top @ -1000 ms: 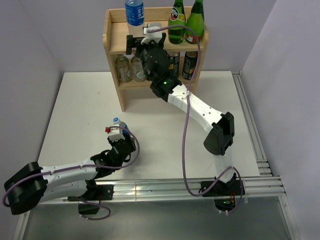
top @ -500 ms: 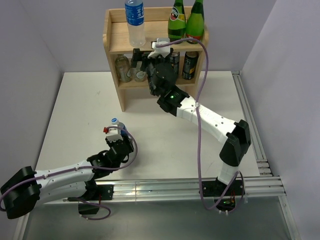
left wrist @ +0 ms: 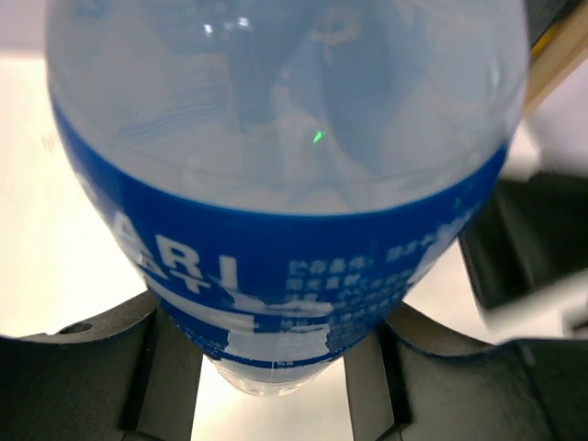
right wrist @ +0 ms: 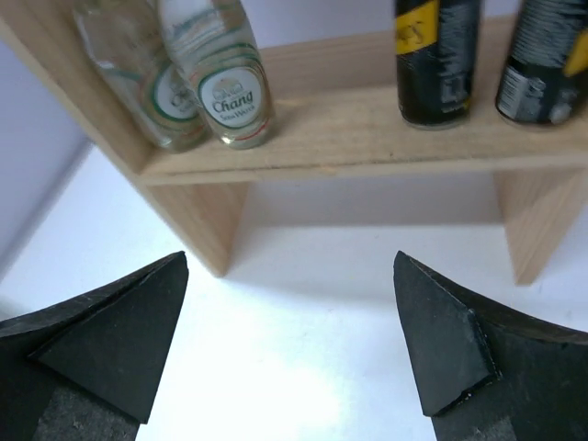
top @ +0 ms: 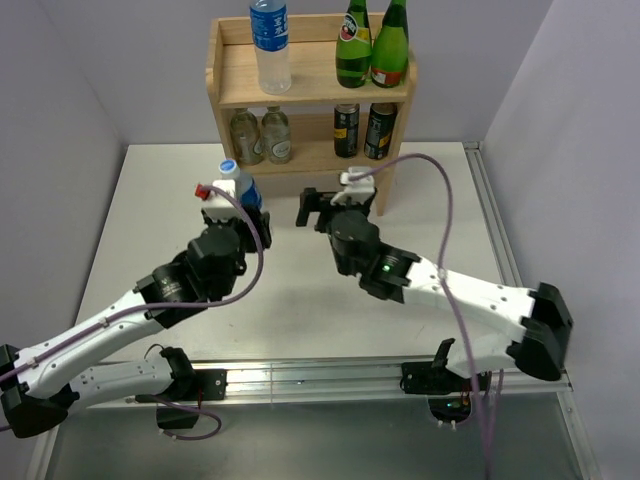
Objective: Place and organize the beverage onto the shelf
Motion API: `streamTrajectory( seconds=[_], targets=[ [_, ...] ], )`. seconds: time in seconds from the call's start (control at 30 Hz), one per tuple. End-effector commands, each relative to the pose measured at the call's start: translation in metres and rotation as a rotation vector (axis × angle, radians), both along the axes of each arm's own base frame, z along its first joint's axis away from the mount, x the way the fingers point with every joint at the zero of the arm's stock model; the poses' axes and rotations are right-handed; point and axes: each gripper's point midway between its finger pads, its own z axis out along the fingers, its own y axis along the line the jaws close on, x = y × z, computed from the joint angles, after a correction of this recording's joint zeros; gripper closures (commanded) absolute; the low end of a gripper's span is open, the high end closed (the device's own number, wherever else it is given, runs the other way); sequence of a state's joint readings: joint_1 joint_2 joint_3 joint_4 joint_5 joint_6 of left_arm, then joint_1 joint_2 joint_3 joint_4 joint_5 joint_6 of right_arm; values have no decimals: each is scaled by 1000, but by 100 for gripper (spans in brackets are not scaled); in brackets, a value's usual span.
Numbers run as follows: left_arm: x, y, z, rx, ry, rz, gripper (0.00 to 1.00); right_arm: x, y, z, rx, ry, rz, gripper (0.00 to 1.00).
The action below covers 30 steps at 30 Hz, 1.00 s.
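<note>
My left gripper (top: 240, 208) is shut on a clear beverage bottle with a blue label (top: 243, 188) and holds it upright above the table, left of and in front of the shelf (top: 315, 82). In the left wrist view the bottle (left wrist: 276, 184) fills the frame and the fingers (left wrist: 170, 367) press its lower sides. My right gripper (top: 332, 205) hangs open and empty in front of the shelf's lower tier. The right wrist view shows its tips (right wrist: 294, 349) wide apart over the white table.
The top board carries a blue-labelled water bottle (top: 270, 45) and two green bottles (top: 370, 45). On the lower board (right wrist: 349, 129) stand two clear glass bottles (right wrist: 225, 83) at the left and two dark cans (right wrist: 436, 60) at the right. Walls enclose the table.
The left arm has lifted its bottle and carried it up toward the shelf. The right arm has drawn back from the top board, leaving the water bottle there, and dropped low in front.
</note>
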<state>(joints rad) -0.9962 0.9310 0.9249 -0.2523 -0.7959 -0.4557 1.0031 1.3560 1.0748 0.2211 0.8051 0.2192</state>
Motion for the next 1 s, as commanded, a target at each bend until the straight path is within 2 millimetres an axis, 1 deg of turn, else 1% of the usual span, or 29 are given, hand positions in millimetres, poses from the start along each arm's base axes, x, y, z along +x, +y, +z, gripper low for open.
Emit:
streamTrajectory(
  seconds=[0.0, 0.03, 0.07, 0.1, 0.13, 0.17, 0.2, 0.23, 0.27, 0.3, 0.33, 0.37, 0.4, 0.43, 0.47, 0.53, 0.57, 0.63, 0.67, 0.7, 0.73, 0.77, 0.87, 0.97],
  targets=[
    [14, 10, 83, 22, -155, 56, 100, -34, -32, 20, 211, -11, -61, 0],
    [15, 11, 109, 20, -185, 55, 100, -40, -40, 14, 214, -4, -80, 0],
    [19, 12, 119, 28, -193, 62, 100, -47, -44, 4, 200, 16, -80, 0],
    [27, 6, 123, 52, -194, 60, 100, -57, -52, -6, 233, 32, -81, 0],
    [29, 8, 149, 42, -230, 56, 100, -64, -53, -14, 239, 48, -74, 0],
    [36, 10, 155, 55, -236, 68, 100, -70, -60, -27, 221, 75, -81, 0],
    [42, 7, 171, 52, -254, 71, 100, -77, -67, -37, 262, 94, -82, 0],
    [47, 5, 179, 74, -269, 59, 100, -82, -70, -45, 267, 110, -75, 1],
    [55, 9, 185, 85, -277, 76, 100, -88, -74, -57, 248, 133, -72, 0],
    [62, 6, 200, 81, -295, 81, 100, -94, -80, -67, 268, 149, -72, 1],
    [66, 4, 207, 100, -307, 67, 100, -99, -82, -74, 269, 162, -66, 1],
    [80, 2, 204, 130, -293, 82, 100, -105, -89, -88, 262, 186, -70, 2],
    [80, 6, 227, 104, -326, 95, 100, -109, -92, -94, 260, 196, -69, 2],
    [86, 10, 233, 143, -337, 103, 100, -113, -93, -100, 258, 207, -64, 2],
    [92, 9, 246, 138, -352, 106, 100, -118, -98, -111, 255, 225, -66, 2],
    [99, 10, 259, 138, -369, 108, 100, -122, -101, -119, 259, 236, -60, 3],
    [104, 12, 272, 130, -383, 114, 100, -126, -102, -126, 256, 244, -50, 3],
    [109, 16, 285, 129, -400, 127, 100, -129, -104, -131, 258, 252, -48, 4],
    [115, 11, 285, 135, -397, 126, 100, -130, -105, -136, 250, 255, -46, 4],
    [110, 18, 302, 119, -426, 138, 100, -131, -105, -137, 247, 255, -44, 4],
    [111, 20, 306, 121, -432, 148, 100, -132, -106, -140, 237, 259, -47, 4],
    [113, 22, 314, 110, -446, 159, 100, -132, -106, -141, 234, 258, -47, 4],
    [116, 26, 322, 116, -464, 176, 100, -133, -106, -143, 226, 258, -46, 4],
    [121, 30, 325, 112, -474, 195, 100, -134, -105, -145, 229, 260, -35, 4]
  ],
)
